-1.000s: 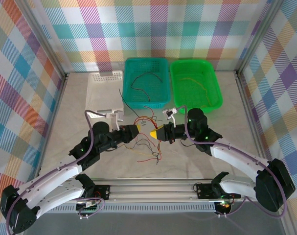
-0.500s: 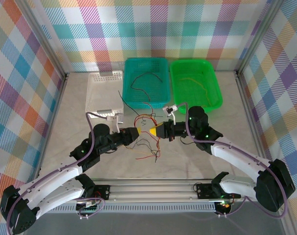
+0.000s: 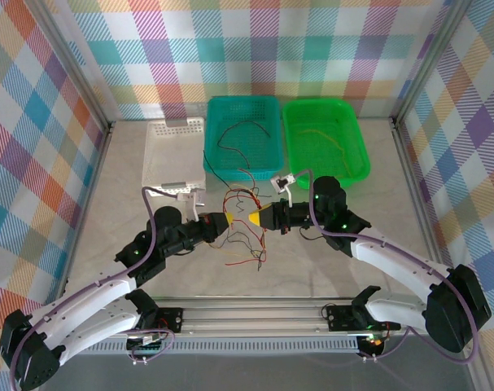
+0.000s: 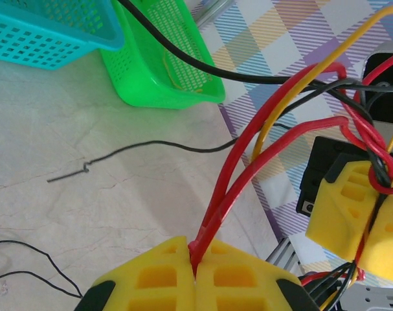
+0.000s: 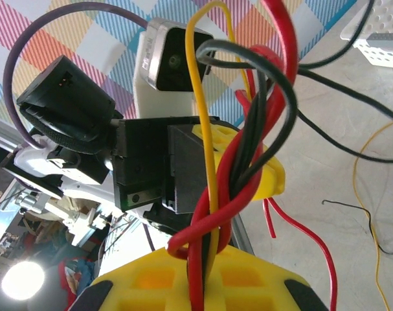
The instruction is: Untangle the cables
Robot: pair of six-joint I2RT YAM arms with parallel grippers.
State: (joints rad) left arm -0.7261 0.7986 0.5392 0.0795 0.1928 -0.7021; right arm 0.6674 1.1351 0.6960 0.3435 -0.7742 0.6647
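Seen from above, two white robot arms reach in from the near edge of a pale marbled bench (image 3: 312,273) and meet nose to nose near its middle. The cables (image 3: 243,199), a loose knot of hair-thin red, orange, yellow and black wires, sit right between the two grippers. Some loops rise just behind them, and other strands trail forward onto the bench.

The left gripper (image 3: 228,220) has its yellow padded jaws pressed together on the cables. In its wrist camera, two red strands come out of the seam between the pads and arch up towards the other gripper. The right gripper (image 3: 253,220) also has its jaws closed on the cables. Its wrist camera shows a twisted rope of red, black and yellow wire running down into the slit between its yellow pads. The two grippers are very near each other, tips facing, with the short span of tangled wire between them.

At the far side of the bench a teal basket (image 3: 210,130) and a green basket (image 3: 359,142) stand side by side, touching. A dark wire (image 3: 230,137) lies in the teal basket and a yellowish wire (image 3: 328,140) in the green one. A white tray (image 3: 161,155) lies just left of the teal basket. One thin black strand (image 4: 151,144) runs out of the tangle near the green basket.
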